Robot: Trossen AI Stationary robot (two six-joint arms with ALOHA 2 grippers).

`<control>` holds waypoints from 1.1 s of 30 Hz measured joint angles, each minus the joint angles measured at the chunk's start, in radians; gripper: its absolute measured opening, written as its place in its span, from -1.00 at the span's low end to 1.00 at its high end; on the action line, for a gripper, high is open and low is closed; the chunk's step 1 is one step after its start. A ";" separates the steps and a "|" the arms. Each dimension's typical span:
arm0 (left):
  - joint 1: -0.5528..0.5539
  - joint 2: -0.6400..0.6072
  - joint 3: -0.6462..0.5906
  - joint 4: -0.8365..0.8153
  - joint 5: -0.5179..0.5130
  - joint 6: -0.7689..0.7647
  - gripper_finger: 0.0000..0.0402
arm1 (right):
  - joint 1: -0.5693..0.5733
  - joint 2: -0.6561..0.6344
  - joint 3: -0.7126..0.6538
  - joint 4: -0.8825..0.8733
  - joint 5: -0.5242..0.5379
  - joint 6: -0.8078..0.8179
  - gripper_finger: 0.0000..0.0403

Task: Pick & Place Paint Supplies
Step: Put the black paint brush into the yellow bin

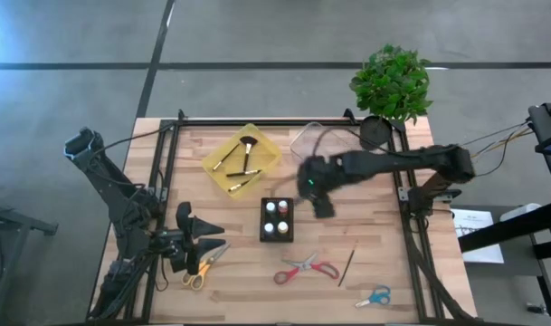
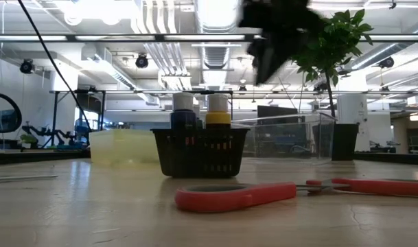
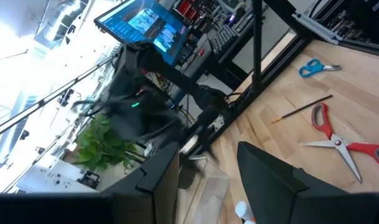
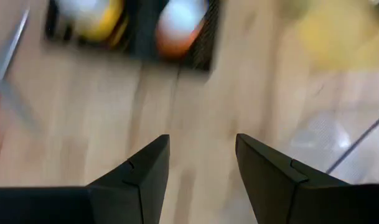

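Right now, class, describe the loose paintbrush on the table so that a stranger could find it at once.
Start at the black basket of paint bottles in the middle of the wooden table. Move toward the near edge on the right arm's side, past the red-handled scissors. The loose paintbrush lies just beyond them: a thin dark stick alone on bare wood, while the other brushes sit in the yellow tray.

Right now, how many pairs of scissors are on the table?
3: yellow-handled scissors by the left tool, red-handled scissors front centre, blue-handled scissors front right.
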 joint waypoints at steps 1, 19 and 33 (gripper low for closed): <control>0.000 0.000 0.000 0.001 0.000 0.000 -0.15 | 0.013 -0.030 -0.036 -0.030 0.000 0.000 -0.09; 0.036 0.000 0.000 0.006 0.012 -0.008 -0.15 | 0.374 -0.249 -0.408 -0.125 -0.088 0.123 -0.09; 0.044 0.000 0.000 0.005 0.016 -0.022 -0.15 | 0.517 0.015 -0.384 -0.132 -0.020 0.105 -0.09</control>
